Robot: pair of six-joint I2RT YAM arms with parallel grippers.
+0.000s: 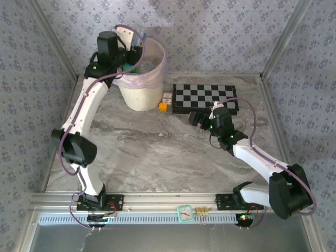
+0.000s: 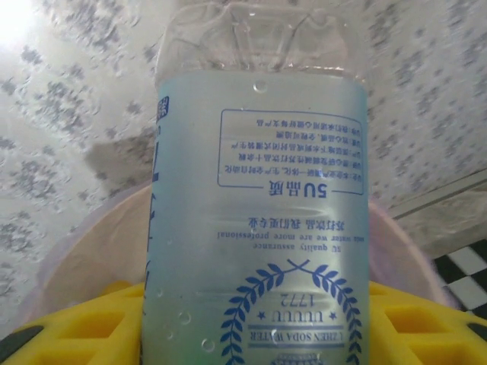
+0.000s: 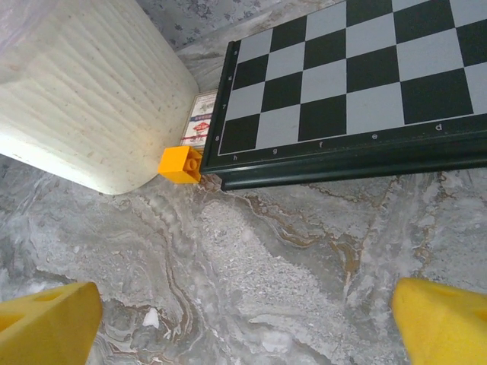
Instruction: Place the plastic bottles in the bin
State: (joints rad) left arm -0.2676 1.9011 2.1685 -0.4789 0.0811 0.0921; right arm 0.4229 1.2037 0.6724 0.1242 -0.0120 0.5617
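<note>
Left gripper clamps a clear bottle above the bin; open only once centred over the mouth.

We record a black-and-white chessboard lying flat near the far edge of the marbled bench, right of centre. Just beside its left edge sit a small yellow cube and a red-white box.
</note>
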